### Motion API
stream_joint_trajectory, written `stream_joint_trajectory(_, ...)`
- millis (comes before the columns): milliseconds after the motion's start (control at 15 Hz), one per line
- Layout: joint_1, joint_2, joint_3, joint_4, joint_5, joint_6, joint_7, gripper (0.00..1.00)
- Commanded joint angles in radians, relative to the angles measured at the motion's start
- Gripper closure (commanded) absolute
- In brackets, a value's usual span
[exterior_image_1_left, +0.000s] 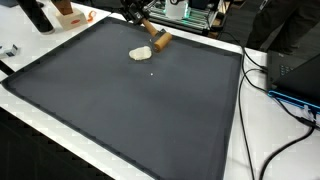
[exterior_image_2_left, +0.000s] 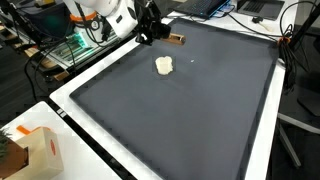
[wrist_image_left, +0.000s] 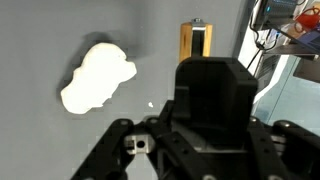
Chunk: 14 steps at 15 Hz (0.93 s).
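On the dark grey mat (exterior_image_1_left: 120, 110) lies a white lumpy object (exterior_image_1_left: 141, 53), also visible as the white lump (exterior_image_2_left: 164, 65) and large at the left of the wrist view (wrist_image_left: 96, 77). Just beyond it my gripper holds up a small brown wooden hand roller; the roller (exterior_image_2_left: 174, 40) hangs near the mat's far edge and stands upright in the wrist view (wrist_image_left: 196, 42). My gripper (exterior_image_1_left: 137, 14) hovers over that edge holding the roller, gripper (exterior_image_2_left: 147, 27). Its black body fills the bottom of the wrist view, hiding the fingertips. The roller is held between them.
A white table border (exterior_image_2_left: 90, 70) frames the mat. Cables (exterior_image_1_left: 270, 85) and a dark laptop (exterior_image_1_left: 300, 70) lie off one side, an orange-and-white carton (exterior_image_2_left: 35, 150) sits near a corner, and equipment (exterior_image_1_left: 190, 12) stands behind the far edge.
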Motion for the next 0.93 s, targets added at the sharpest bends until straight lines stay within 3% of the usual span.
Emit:
stream_joint_trajectory(0,-0.025,0.017,0.014,0.012,0.045,-0.027,0.02,0.76)
stream_joint_trajectory(867,-0.029,0.033,0.028,0.021,0.088,-0.009,0.148,0.76)
